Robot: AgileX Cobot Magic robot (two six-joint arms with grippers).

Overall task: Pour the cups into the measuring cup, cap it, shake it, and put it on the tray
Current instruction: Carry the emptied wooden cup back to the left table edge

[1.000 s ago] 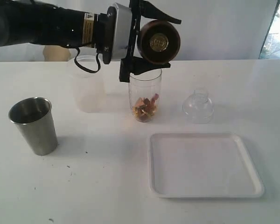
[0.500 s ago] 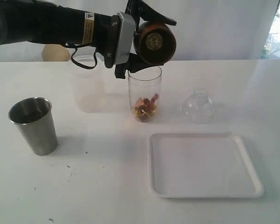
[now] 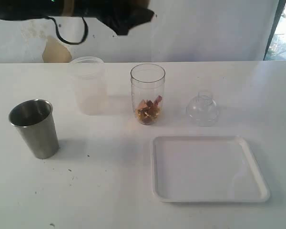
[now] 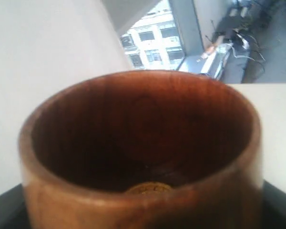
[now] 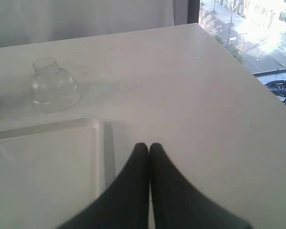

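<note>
Nearest on the white table (image 3: 109,191), to the right, lies the flat white rectangular plastic tray (image 3: 158,164) with nothing on it. At the near left stands the tapered shiny steel tumbler (image 3: 34,128), upright. Both sit where they were a second ago.

Farther back, in the middle, the tall clear straight-sided plastic measuring cup (image 3: 148,81) stands uncapped, with brown and reddish pieces (image 3: 148,110) in its bottom. Its mouth is now uncovered. A second ago the small round brown wooden cup (image 4: 143,157) hung tipped right over it. To its right sits the small clear dome lid (image 3: 202,109), and to its left the wide frosted translucent plastic cup (image 3: 89,86). Neither has moved.

Farthest and highest, the left gripper (image 3: 131,18) has risen to the top edge of the exterior view as a dark blur. Its wrist view shows it clamped on the wooden cup, held in the air, with the empty hollow facing the camera.

The right gripper (image 5: 148,149) has its fingers pressed together on nothing, above the table just beside the tray.

Counted — three cups, one measuring cup, one lid, one tray, two grippers.
</note>
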